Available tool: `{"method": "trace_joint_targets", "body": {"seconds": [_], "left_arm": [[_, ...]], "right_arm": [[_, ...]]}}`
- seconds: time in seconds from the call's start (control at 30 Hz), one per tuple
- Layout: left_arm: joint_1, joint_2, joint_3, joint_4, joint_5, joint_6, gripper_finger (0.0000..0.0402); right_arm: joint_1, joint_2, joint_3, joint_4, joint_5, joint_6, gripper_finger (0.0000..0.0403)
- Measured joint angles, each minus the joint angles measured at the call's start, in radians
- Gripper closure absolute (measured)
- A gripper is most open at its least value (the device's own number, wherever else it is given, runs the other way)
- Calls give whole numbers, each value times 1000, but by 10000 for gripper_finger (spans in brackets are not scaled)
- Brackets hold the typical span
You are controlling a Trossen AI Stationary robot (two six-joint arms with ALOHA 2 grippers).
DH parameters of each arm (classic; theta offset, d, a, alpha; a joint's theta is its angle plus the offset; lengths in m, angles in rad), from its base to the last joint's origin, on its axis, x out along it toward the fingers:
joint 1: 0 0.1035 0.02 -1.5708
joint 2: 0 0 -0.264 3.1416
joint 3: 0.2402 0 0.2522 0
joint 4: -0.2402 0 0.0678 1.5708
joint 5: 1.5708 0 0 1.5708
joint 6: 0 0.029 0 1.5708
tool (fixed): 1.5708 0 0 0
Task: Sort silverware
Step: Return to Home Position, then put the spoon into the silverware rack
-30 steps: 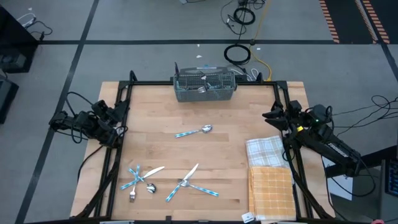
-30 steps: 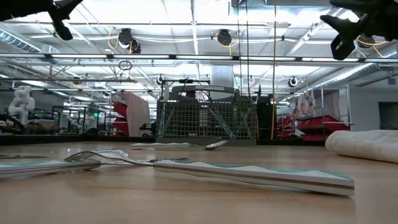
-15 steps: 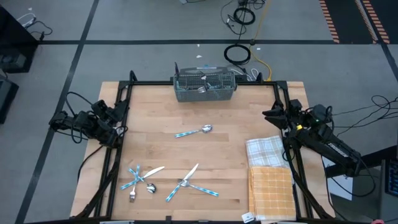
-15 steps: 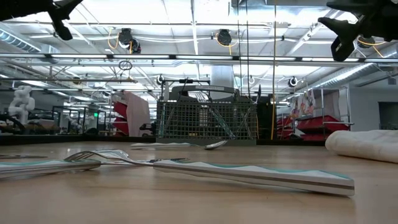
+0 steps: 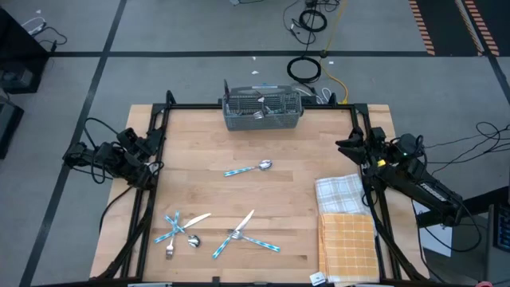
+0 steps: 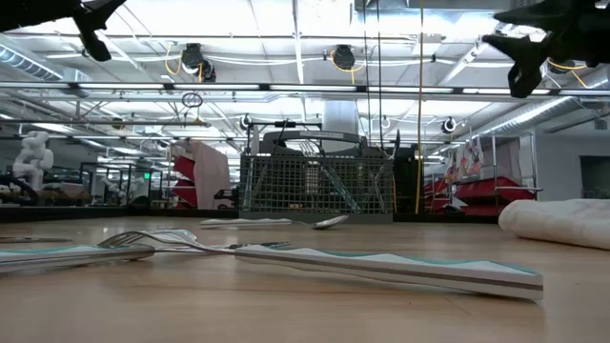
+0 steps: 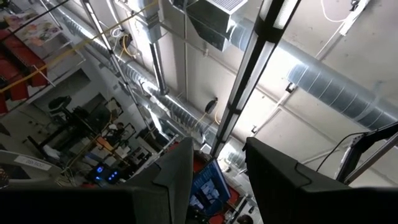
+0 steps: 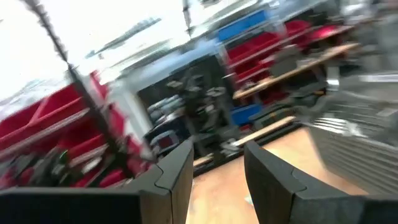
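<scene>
The likeliest trouble lies in the two tangles at the lower left of the high view. One cluster of a fork, a spoon and a knife lies crossed over itself, and just right of it a knife (image 5: pixel 244 221) crosses another piece (image 5: pixel 256 241). A grasp there could pinch two handles at once or flick a neighbour across the worktop (image 5: pixel 287 167). All the pieces lie flat, so fingers coming down may skid off the thin handles. The lone spoon (image 5: pixel 248 168) near the centre lies well apart from the rest and looks the safer first pick. The wire-mesh caddy (image 5: pixel 262 111) at the top centre already holds some pieces, so a drop there could catch on them.

The left gripper (image 5: pixel 153 144) hangs at the left edge of the worktop; its wrist view shows the fingers parted with only the room beyond between them. The right gripper (image 5: pixel 347 148) hangs at the right edge, above the folded cloths (image 5: pixel 344 215), fingers likewise spread and holding nothing.
</scene>
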Motion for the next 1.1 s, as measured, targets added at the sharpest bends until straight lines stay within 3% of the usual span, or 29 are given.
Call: {"method": "trace_joint_targets", "body": {"seconds": [0.17, 0.37, 0.5, 0.67, 0.8, 0.93, 1.1], "left_arm": [[1, 0, 0, 63, -49, 2, 249], [0, 0, 0, 69, -41, -20, 249], [0, 0, 6, 65, 41, -72, 249], [0, 0, 32, 63, 132, -79, 249], [0, 0, 44, 64, 143, -79, 249], [0, 0, 44, 55, 149, -79, 249], [0, 0, 44, 42, 154, -79, 249]], "right_arm": [[0, 11, -1, 126, 125, 171, 273], [0, 12, 6, 201, 200, 183, 273], [0, 36, 62, 272, 99, 253, 273], [0, 164, 295, 214, -31, 185, 273], [0, 349, 551, 40, -80, -3, 273], [6, 562, 776, -141, -181, -78, 273], [118, 790, 930, -258, -204, -164, 273]]}}
